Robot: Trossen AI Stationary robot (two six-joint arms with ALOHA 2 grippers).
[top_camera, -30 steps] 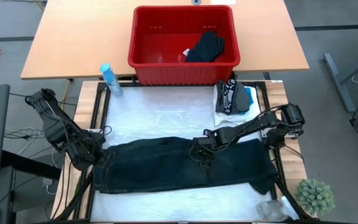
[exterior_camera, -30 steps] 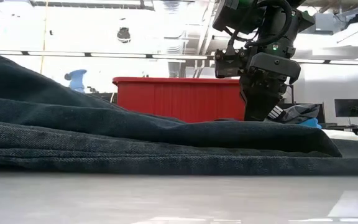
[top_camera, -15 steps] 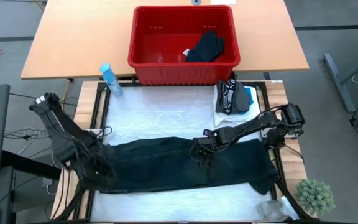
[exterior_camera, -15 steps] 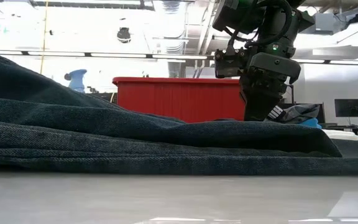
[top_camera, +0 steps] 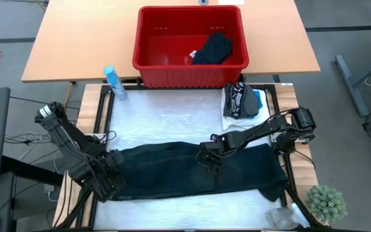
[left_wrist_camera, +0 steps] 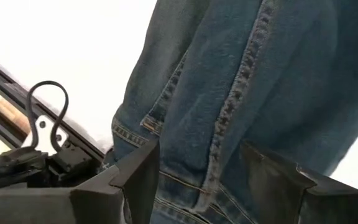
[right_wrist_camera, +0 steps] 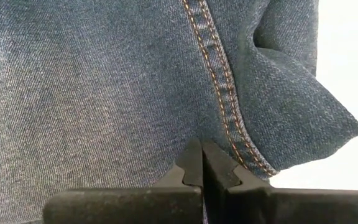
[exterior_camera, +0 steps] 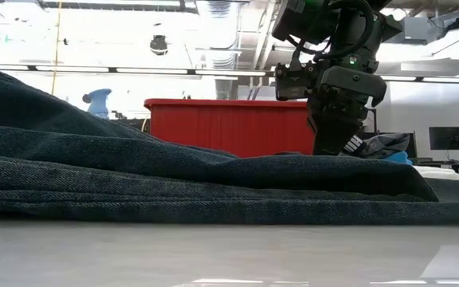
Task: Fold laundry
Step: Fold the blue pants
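A pair of dark blue jeans (top_camera: 192, 171) lies folded lengthwise across the white table cover, from left to right. My left gripper (top_camera: 111, 183) hovers open over the jeans' left end (left_wrist_camera: 241, 81), and its two fingers (left_wrist_camera: 143, 171) stand on either side of a stitched seam there. My right gripper (top_camera: 205, 160) is shut and points steeply down onto the middle of the jeans (right_wrist_camera: 104, 81). In the low view it comes down onto the top of the denim (exterior_camera: 174, 175). My left gripper stands astride the seam at the jeans' left end (left_wrist_camera: 213, 149), slanting down from above; I cannot tell whether its fingers touch the cloth. My right gripper has its shut fingertips (right_wrist_camera: 197, 155) on the top layer of denim beside an orange-stitched seam (right_wrist_camera: 222, 106), near the jeans' middle. It comes from above, slanting down. The jeans lie flat on the table under it.
A red basket (top_camera: 153, 71) at the far edge holds a black garment (top_camera: 212, 48). A stack of folded garments (top_camera: 242, 102) lies at the far right of the cover. A blue bottle (top_camera: 113, 82) stands far left, and a small plant (top_camera: 326, 201) near right.
My left gripper has moved a little right, sinking over the jeans' left end, and its wrist has rolled. My right gripper and the jeans have kept still.
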